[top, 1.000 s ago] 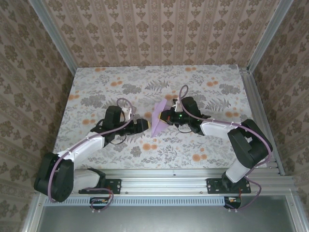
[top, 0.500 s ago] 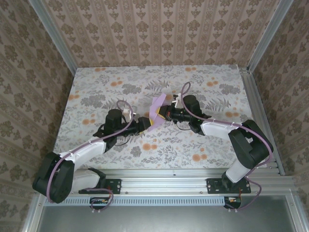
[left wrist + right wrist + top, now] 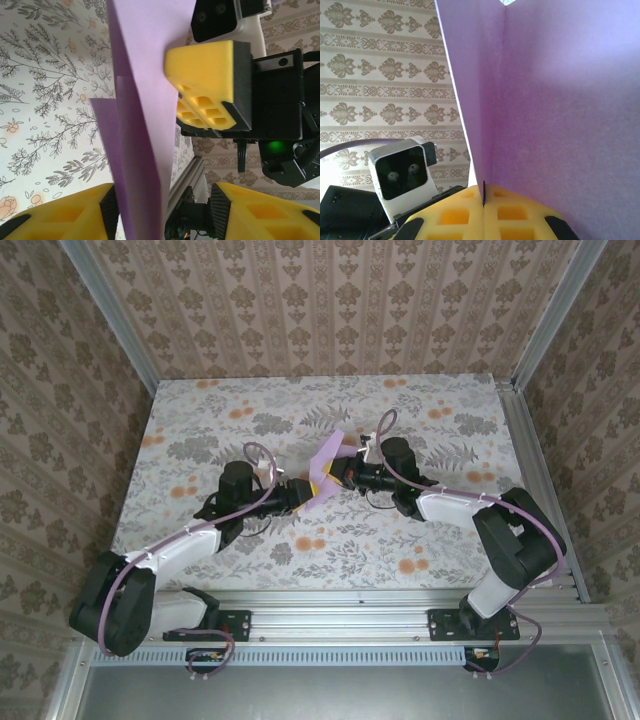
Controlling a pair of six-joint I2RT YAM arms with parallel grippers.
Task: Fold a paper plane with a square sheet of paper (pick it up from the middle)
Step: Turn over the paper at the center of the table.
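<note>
There are two black-and-white robot arms, each ending in one two-finger gripper with yellow waffle-patterned pads, and between them is one thin, plain lavender paper sheet (image 3: pixel 328 466). It is held up off the grey-and-orange floral tablecloth (image 3: pixel 250 410), near the middle of the table. The sheet is no longer flat. From above it stands on edge as a narrow, tapering shape with its upper corner flared toward the far wall. In the right wrist view the lavender paper sheet (image 3: pixel 545 100) shows a straight crease rising from the pinch point, with one smooth panel on each side of it. In the left wrist view the lavender paper sheet (image 3: pixel 145 100) shows overlapping layers, with a shorter flap lying beside the long main panel. The right gripper (image 3: pixel 340 477) is clamped on the sheet. Its two pads meet on the paper's lower edge in its own camera (image 3: pixel 483 205), and one of its pads (image 3: pixel 205 75) presses against the sheet's face in the left wrist view. The left gripper (image 3: pixel 305 494) reaches in from the left with its jaws apart, one on either side of the hanging paper (image 3: pixel 165 210). There is a clear gap on the right-hand pad's side, and whether the other pad touches the sheet cannot be told.
</note>
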